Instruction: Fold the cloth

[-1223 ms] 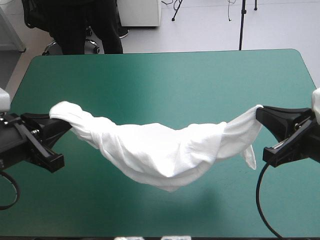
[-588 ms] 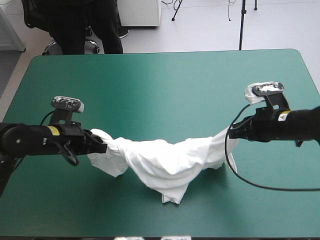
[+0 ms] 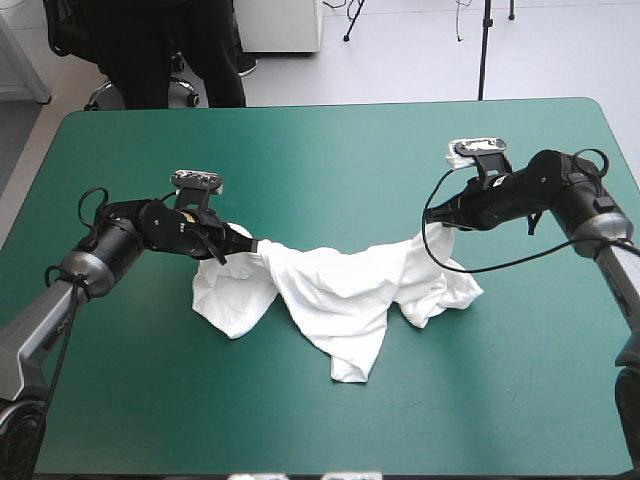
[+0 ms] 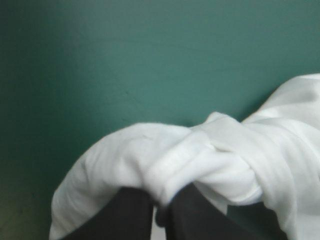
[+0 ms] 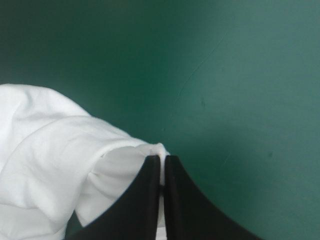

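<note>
The T-shirt [image 3: 335,300] is lying in a crumpled heap in the middle of the tabletop [image 3: 330,150], a bit toward the near edge. Its left end is pinched by the left gripper [image 3: 243,249], whose black fingers are pressed together on a thick, twisted bunch of white cloth. Its right end is pinched by the right gripper [image 3: 432,224], whose fingers are closed on a thin fold. Both ends are held up, clear of the teal-green cover, and the middle is slumped on it.

The step in hand seems to be laying the T-shirt out flat. To do it well, the two ends should be pulled apart gently, left and right, until the slack is gone. The pull should be even, so that neither end is tugged free. The left bunch looks twisted, so it may need to be let go and taken at a clean edge. The cloth should be set down slowly, so that no new wrinkles are made.
</note>
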